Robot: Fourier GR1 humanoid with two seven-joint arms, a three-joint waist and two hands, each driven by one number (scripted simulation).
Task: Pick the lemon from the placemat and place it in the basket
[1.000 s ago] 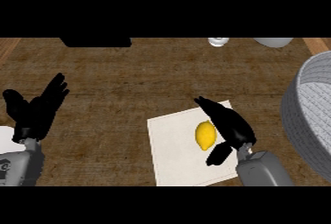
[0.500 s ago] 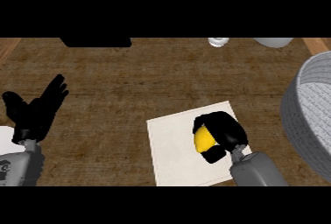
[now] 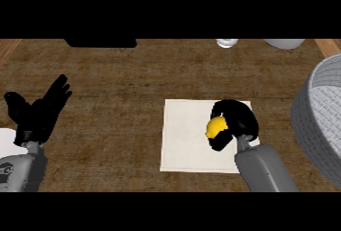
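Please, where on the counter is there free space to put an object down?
Bare counter lies between the resting left hand and the placemat. The placemat's left part is free too. It is crowded at right: the right hand grips the lemon beside the basket.

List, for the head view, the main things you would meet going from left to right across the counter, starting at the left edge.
Left hand, open with fingers up → placemat → lemon → right hand, curled round the lemon → basket at the right edge.
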